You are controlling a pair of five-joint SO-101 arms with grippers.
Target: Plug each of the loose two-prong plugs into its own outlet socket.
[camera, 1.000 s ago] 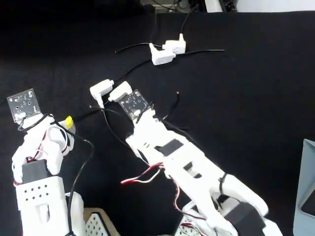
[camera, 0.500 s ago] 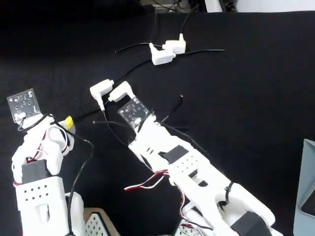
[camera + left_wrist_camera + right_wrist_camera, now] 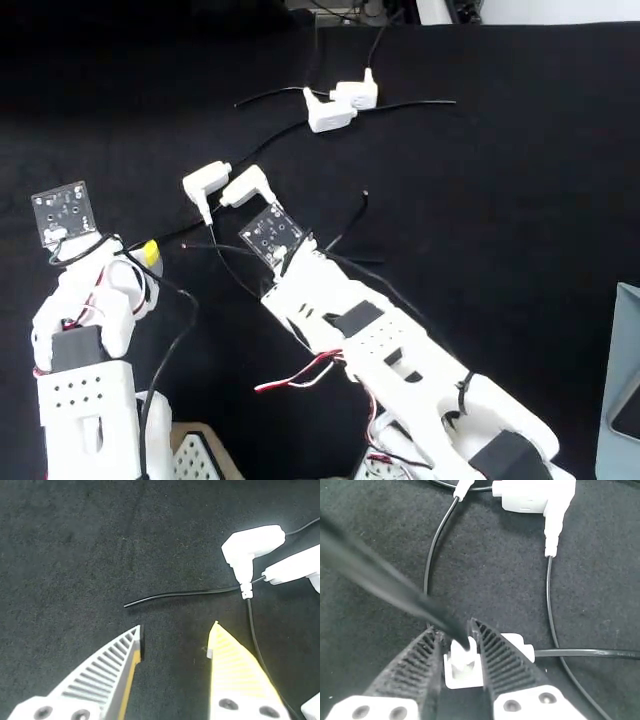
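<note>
R tool [image 3: 454,630] is clamped on a white plug [image 3: 465,672], which sits pinched btwn the dark ribbed fingers, low over the black table [image 3: 520,150]. Its black cable [image 3: 585,653] runs off to one side. L tool [image 3: 177,630] is open, fingers spread w/ nothing btwn them, over bare table. A second white plug [image 3: 252,542] lies flat just ahead of it, just beside the held one. A white joined pair [image 3: 340,105] sits well apart, farther up the table.
</note>
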